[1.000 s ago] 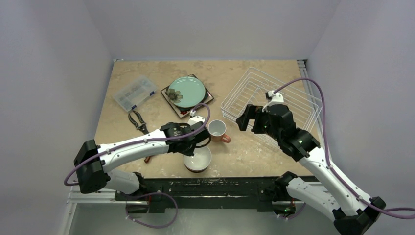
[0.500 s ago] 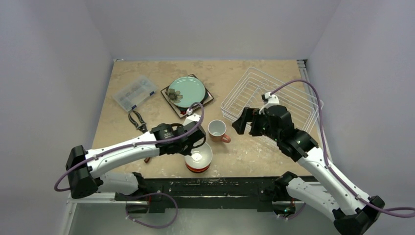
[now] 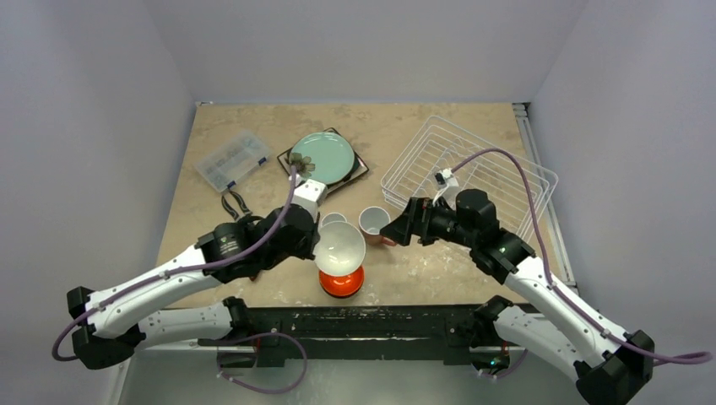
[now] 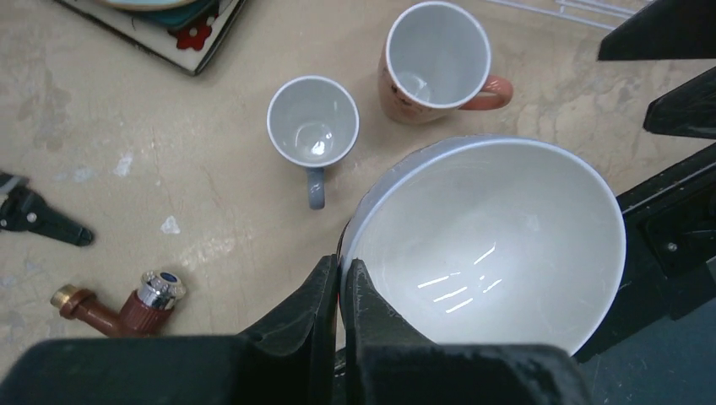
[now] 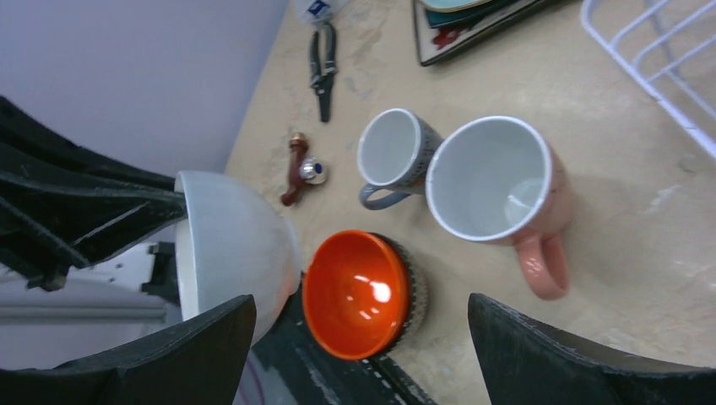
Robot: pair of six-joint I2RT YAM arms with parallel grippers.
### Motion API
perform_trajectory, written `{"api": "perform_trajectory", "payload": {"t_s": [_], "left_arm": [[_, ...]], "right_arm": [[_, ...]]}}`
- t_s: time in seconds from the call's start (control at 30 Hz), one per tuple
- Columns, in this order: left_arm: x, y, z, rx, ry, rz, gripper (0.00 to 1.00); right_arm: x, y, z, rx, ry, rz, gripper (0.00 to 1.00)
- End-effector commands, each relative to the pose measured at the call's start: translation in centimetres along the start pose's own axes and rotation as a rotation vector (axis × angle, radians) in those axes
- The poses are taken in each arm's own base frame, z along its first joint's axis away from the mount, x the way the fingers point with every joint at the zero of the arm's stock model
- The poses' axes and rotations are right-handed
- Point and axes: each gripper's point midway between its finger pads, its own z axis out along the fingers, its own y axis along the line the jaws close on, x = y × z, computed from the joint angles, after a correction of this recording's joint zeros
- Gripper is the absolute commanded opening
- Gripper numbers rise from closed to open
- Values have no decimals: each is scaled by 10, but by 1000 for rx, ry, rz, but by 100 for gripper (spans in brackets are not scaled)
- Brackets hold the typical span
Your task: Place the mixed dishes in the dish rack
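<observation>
My left gripper [image 4: 342,268] is shut on the near rim of the white bowl [image 4: 498,245], which hangs tilted above the front part of the table. Under it sits the orange bowl [image 3: 341,281]. The pale blue mug [image 4: 312,121] and pink mug [image 4: 436,59] stand upright side by side behind them. My right gripper [image 3: 397,228] hovers open just right of the pink mug [image 3: 374,222], nothing between its fingers. The teal plate [image 3: 322,154] lies on the square flowered plate [image 3: 358,170]. At the back right stands the dish rack [image 3: 405,164].
A clear compartment box [image 3: 227,159] and black-handled pliers [image 3: 236,205] lie at the left. A small brown and chrome fitting [image 4: 127,302] rests near the front left. The black rail [image 3: 405,319] of the table's near edge runs just below the bowls.
My left gripper closed on the white bowl's rim and lifted it off the orange bowl, the arm rising. My right arm swung left towards the pink mug.
</observation>
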Motion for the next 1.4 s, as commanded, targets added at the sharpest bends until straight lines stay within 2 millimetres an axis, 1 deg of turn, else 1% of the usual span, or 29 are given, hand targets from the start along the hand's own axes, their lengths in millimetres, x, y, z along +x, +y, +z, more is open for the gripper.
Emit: {"api": "perform_trajectory", "payload": {"t_s": [0.0,0.1,0.17,0.27,0.37,0.5,0.63,0.77,0.97,1.07,1.17,1.23,1.33,1.37], "left_arm": [[-80,-17,-32,126,-286,-22,0],[-109,-19,-47,156,-342,-22,0],[-125,-19,-50,171,-360,-37,0],[-148,-22,-55,220,-382,-73,0],[-160,-26,-53,238,-385,-84,0],[-165,-32,-52,295,-374,-152,0],[-164,-34,-49,303,-347,-158,0],[-159,-35,-45,311,-326,-152,0],[-152,-41,-41,353,-310,-152,0],[-149,-44,-38,382,-292,-156,0],[-146,-42,-34,379,-277,-158,0],[-145,-41,-32,381,-273,-160,0],[-144,-40,-31,384,-267,-162,0],[-143,-40,-30,384,-265,-164,0]], "right_arm": [[-19,72,-17,-344,-65,32,98],[-38,99,-37,-456,-160,50,98],[-48,110,-48,-489,-203,45,98],[-58,122,-56,-510,-229,29,98],[-66,126,-58,-508,-265,26,98],[-73,128,-54,-488,-301,44,98],[-77,127,-43,-432,-318,59,98],[-76,128,-34,-400,-324,54,98],[-66,127,-16,-350,-294,47,98],[-63,128,-13,-356,-290,51,98],[-62,133,-15,-386,-292,69,98],[-61,135,-16,-401,-290,80,96],[-59,137,-15,-417,-283,85,87],[-59,138,-15,-417,-285,87,86]]}}
